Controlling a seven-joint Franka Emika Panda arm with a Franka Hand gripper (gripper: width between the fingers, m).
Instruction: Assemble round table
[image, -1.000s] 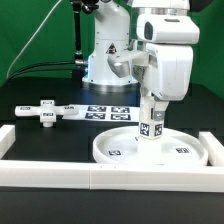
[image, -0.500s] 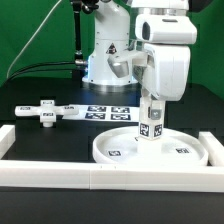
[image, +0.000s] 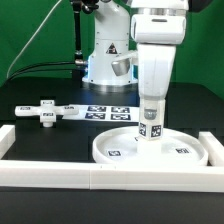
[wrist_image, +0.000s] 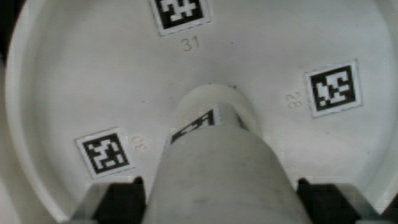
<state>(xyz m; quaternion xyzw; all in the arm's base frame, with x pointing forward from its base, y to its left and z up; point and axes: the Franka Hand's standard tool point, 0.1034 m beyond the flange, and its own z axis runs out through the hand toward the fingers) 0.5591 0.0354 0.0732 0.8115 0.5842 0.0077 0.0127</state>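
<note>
The large white rimmed disc lies flat against the front rail at the exterior view's right. The short cylinder leg stands upright on the disc's middle, tags on its side. My gripper is straight above it, shut on the leg's top. In the wrist view the leg runs down between my two black fingers to the disc, which shows three tags. The cross-shaped piece lies on the black table at the exterior view's left.
Long white border rails run along the front and left of the table. The marker board lies in the middle behind the disc. The robot base stands at the back.
My wrist has turned about its vertical axis over the leg; the hand's broad face is now narrower in the exterior view. The leg and disc stay in place.
</note>
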